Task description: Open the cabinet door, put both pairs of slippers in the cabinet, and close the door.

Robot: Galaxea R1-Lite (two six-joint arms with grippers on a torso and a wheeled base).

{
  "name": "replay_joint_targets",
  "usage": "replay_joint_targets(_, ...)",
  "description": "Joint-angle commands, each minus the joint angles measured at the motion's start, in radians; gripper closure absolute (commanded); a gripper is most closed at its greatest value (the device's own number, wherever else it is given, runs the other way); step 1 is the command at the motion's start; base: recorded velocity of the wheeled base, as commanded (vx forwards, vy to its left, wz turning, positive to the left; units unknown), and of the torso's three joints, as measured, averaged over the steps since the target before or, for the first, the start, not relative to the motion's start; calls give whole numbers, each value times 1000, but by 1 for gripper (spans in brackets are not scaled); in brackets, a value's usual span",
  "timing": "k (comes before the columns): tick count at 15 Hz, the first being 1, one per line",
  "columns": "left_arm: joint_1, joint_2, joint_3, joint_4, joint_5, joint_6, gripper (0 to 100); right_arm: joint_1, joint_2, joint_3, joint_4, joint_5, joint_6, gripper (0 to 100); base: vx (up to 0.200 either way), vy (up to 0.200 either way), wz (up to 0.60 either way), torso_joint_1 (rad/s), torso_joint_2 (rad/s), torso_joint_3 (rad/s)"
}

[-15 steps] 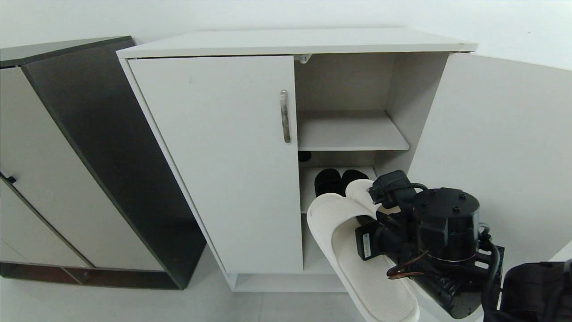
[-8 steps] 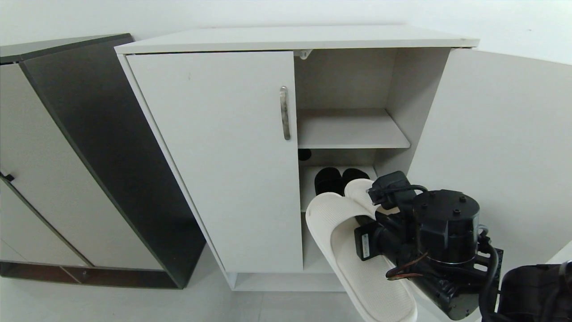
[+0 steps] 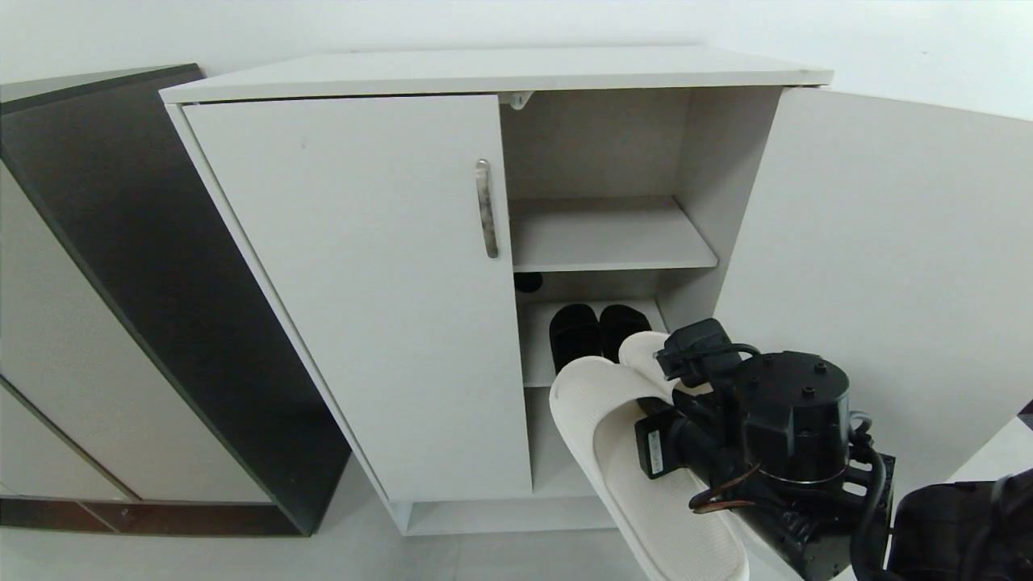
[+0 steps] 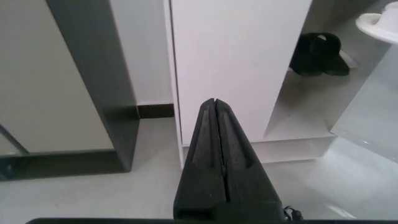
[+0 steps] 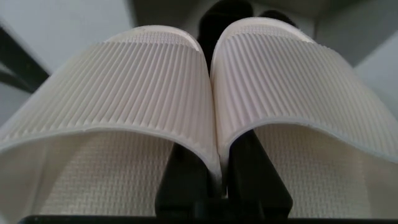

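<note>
Ribbed cream slippers [image 3: 585, 399], plain black slippers [image 3: 575, 332], white cabinet [image 3: 363, 282], dark-grey neighbouring unit [image 3: 161, 242].

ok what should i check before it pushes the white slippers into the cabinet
1. Grip on the pair of white ribbed rubber slippers: ok, right gripper shut on their inner edges.
2. White cabinet's right door: ok, wide open.
3. Free space: ok, top shelf bare; pair of black slippers sits on the middle shelf.
4. Bottom compartment: cannot tell, the white slippers cover most of it.
5. Left gripper: ok, shut, empty, facing the closed left door.
</note>
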Motion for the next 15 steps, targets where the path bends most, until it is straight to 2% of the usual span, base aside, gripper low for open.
replay_joint_targets(1,0,0,0,-1,0,-1,100,-1,16,-7,-5,-2,-8,100,0,0,0,0,0,0)
replay_joint_targets(3,0,0,0,-1,-2,-1,100,5,54,-94,24,-60,-23,100,0,0,0,0,0,0)
replay_joint_targets(5,0,0,0,-1,-2,0,100,27,79,-239,180,-163,41,100,0,0,0,0,0,0)
replay_joint_targets(6,0,0,0,-1,-3,0,100,47,77,-367,358,-196,135,100,0,0,0,0,0,0)
replay_joint_targets(8,0,0,0,-1,-3,2,100,53,80,-535,568,-307,193,100,0,0,0,0,0,0)
replay_joint_targets(10,0,0,0,-1,-3,2,100,53,87,-573,587,-330,192,100,0,0,0,0,0,0)
replay_joint_targets(11,0,0,0,-1,-3,2,100,53,85,-637,591,-335,161,100,0,0,0,0,0,0)
replay_joint_targets(15,0,0,0,-1,-3,2,100,53,80,-657,587,-336,133,100,0,0,0,0,0,0)
